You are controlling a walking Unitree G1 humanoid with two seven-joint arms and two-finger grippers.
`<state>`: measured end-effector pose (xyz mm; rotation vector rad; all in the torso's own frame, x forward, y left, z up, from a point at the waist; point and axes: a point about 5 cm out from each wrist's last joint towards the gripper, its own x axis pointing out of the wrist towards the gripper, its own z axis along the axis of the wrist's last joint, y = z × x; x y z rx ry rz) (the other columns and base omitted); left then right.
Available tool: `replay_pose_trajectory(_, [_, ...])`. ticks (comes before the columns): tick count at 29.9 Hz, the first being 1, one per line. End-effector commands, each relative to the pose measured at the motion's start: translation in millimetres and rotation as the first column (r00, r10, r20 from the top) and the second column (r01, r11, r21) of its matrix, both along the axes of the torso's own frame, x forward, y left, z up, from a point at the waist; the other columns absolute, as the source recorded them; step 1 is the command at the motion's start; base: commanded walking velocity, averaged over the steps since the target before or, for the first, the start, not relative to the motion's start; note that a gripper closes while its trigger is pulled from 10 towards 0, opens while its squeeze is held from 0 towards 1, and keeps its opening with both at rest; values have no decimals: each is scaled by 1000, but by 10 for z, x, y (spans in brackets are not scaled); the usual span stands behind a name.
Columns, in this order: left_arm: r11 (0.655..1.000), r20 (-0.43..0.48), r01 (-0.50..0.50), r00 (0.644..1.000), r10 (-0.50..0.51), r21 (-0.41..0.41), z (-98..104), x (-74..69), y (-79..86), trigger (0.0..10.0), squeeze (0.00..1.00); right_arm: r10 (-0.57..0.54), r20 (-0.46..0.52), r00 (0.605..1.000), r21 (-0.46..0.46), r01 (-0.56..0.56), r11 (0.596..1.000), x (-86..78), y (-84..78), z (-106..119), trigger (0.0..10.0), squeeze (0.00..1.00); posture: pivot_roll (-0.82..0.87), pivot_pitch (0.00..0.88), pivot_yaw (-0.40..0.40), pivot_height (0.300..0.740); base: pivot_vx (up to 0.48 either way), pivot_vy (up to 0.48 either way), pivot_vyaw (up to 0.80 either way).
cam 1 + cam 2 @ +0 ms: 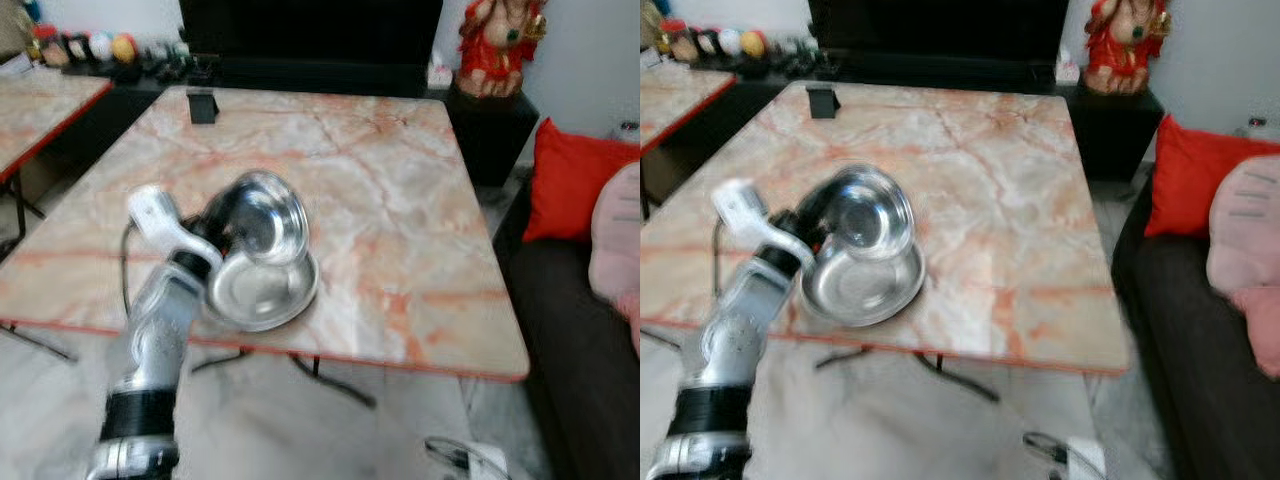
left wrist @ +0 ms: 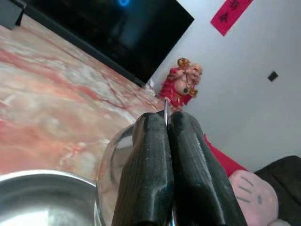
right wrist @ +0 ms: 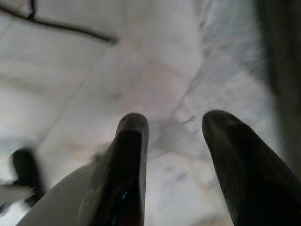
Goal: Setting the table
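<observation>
Left claw (image 1: 228,232) is pinched tight on the rim of a steel bowl (image 1: 265,218), held tilted at lower left of centre, above a shallow steel plate (image 1: 262,292) lying near the front edge of the counter (image 1: 400,200). Right claw (image 3: 171,155) hangs wide apart over pale floor tiles. Judged early: plate placed, bowl not yet set down. Both dishes are round, polished metal; the counter is glossy pink-veined marble.
</observation>
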<state>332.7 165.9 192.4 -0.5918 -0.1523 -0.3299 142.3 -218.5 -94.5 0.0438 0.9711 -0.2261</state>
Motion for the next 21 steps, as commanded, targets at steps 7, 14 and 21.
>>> replay_pose_trajectory(7, [997, -32, -77, 997, 76, -33, -13, 47, 205, 10000, 0, 1, -10, 1000, 17, -1, 1000, -18, 48, -18, 10000, 0, 20, 0, -46, 740, 0, 0, 0])
replay_pose_trajectory(14, [973, -124, -82, 991, 56, -216, -148, 129, 157, 10000, 0, 17, 3, 1000, 24, -18, 1000, 89, 157, 0, 10000, 0, 19, 0, -45, 740, 0, 0, 0])
replay_pose_trajectory(21, [976, -170, -33, 985, -4, -214, -174, 201, 70, 10000, 0, 24, 30, 999, 25, -25, 999, 199, 211, 36, 10000, 0, 14, 0, -30, 740, 0, 0, 0])
